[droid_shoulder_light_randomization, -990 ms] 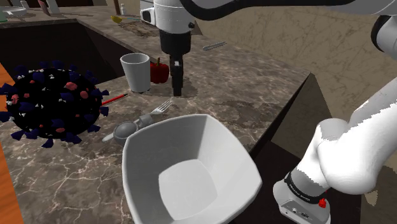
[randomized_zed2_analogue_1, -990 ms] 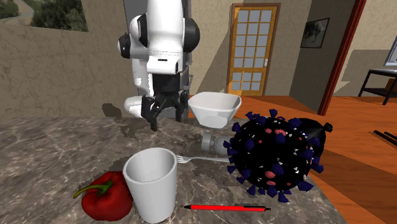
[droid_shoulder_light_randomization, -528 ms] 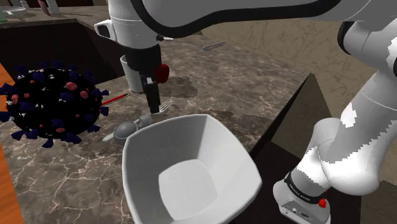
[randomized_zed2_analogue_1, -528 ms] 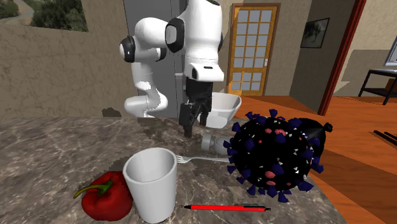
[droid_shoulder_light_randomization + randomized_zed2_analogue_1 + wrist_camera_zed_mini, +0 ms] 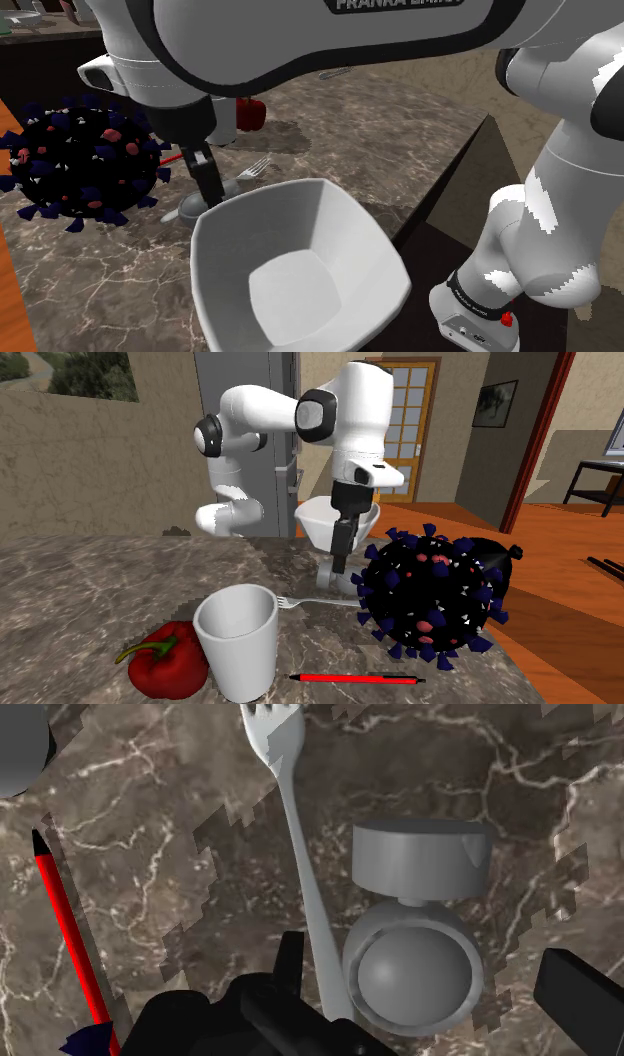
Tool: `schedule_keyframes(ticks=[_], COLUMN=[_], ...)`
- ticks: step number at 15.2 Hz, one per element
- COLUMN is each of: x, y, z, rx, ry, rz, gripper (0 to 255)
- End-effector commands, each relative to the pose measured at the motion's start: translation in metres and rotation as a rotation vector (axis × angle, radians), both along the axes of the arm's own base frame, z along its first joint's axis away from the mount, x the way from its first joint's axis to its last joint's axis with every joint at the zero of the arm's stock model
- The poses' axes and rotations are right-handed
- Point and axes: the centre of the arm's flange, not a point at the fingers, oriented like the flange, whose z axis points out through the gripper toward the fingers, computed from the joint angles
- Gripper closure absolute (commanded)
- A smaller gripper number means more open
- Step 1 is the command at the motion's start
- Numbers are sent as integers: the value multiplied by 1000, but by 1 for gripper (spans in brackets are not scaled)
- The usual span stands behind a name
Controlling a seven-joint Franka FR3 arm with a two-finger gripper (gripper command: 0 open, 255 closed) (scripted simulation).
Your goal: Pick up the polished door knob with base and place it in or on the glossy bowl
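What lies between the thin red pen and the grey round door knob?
A light grey fork, close beside the door knob and farther from the pen; the wrist view shows it.

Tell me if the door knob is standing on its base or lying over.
Lying on its side: the door knob and its base rest lengthwise on the counter, alongside the fork.

arm (image 5: 330,40): extended | end effector (image 5: 207,187): pointing down | fingers (image 5: 580,994): apart
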Motion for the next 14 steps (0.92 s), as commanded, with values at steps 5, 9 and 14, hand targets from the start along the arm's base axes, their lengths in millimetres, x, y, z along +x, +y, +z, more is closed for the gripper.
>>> schedule_keyframes(ticks=[5, 9, 14], x=[-1, -1, -1], y=[6, 6, 6], z=[-43, -43, -43], rx=[-8, -8, -8], ry=[16, 16, 16], rz=[14, 14, 14], gripper=[0, 0, 255])
